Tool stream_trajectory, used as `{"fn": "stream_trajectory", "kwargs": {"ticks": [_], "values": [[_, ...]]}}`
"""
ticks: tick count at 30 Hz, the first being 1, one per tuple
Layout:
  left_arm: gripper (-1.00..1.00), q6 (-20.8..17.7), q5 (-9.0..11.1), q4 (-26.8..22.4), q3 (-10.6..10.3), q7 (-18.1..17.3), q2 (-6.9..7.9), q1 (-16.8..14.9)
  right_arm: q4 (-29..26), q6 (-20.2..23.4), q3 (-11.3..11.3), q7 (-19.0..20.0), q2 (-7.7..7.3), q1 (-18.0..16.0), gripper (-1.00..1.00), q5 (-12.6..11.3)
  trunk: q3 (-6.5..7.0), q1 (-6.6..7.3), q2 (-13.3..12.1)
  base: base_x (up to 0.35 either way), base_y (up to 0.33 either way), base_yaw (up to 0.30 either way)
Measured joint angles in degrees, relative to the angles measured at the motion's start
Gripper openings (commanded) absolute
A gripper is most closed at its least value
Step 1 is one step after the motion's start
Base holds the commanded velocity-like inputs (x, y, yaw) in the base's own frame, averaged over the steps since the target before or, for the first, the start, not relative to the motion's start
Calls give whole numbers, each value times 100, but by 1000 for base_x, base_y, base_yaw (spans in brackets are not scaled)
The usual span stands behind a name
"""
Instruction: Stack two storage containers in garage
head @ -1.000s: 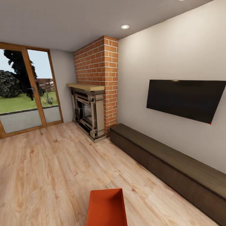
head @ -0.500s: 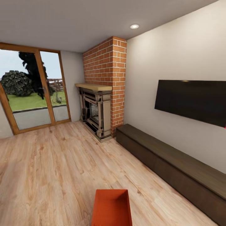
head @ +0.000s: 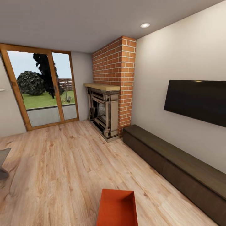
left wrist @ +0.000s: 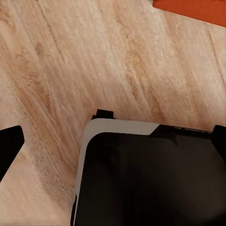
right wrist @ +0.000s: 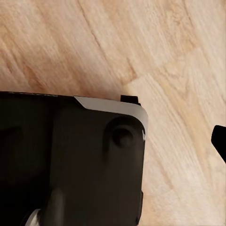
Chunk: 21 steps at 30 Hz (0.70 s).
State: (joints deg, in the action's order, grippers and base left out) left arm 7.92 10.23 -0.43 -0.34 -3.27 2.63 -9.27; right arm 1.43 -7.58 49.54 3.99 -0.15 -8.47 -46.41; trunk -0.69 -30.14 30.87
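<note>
Standing on the light wood plank floor (head: 62, 169) of the living room, the orange-red ribbed rectangular bin (head: 117, 208) awaits pickup just ahead; both claws are open and empty, so approach comes next.

Evenly bright, soft render: daylight through the glass doors (head: 44, 91), one ceiling spotlight (head: 145, 25), wide-angle stretching at edges.

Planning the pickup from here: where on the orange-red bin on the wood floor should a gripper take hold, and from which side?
Probably the thin top rim of the storage container, approached from above: it has no lid, so one finger can slip inside its upright wall. Its near end is cut off in the head view.
</note>
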Motion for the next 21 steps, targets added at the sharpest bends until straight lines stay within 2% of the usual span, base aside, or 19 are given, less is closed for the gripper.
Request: {"fn": "stream_trajectory", "kwargs": {"ticks": [12,16,21], "values": [[100,0,-15,0,-3,0,0,0,0,0,0,0,4,-1,100,-6,0,1,0,273,0,2],[100,0,-15,0,-3,0,0,0,0,0,0,0,4,1,100,-15,0,0,0,97,0,-7],[100,0,-10,2,-3,0,1,-1,0,6,-1,0,4,4,100,-20,0,-1,0,19,0,-159]]}}
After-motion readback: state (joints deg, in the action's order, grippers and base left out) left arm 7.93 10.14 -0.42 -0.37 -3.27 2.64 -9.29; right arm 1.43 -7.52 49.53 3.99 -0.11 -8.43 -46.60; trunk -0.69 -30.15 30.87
